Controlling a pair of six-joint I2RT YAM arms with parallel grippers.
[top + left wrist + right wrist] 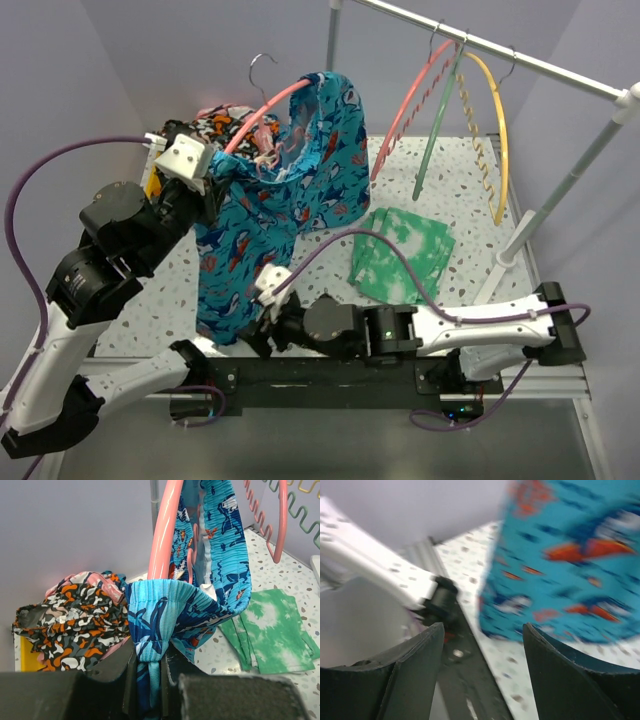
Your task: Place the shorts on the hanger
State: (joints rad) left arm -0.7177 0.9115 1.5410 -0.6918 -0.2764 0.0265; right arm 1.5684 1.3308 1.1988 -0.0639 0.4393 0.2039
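The shorts (262, 215) hung over the far arm of the pink hanger (268, 102), with the waistband looped round that arm and the legs hanging below it, well clear of the table (455, 180). Your left gripper (149, 675) was clamped on a bunched fold of waistband just below the hanger's near arm. Your right gripper (482, 630) stood with its jaws apart and held nothing, well below the hanger beside the lower hem; its own view was blurred. A patterned garment (225, 125) lay just behind the hanger, and a green cloth (405, 250) lay well to the right of it. You looked midway through the hanging step. Next, I judged, you had to settle the pinched waistband, already over the near arm's tip, without dragging the far side off.
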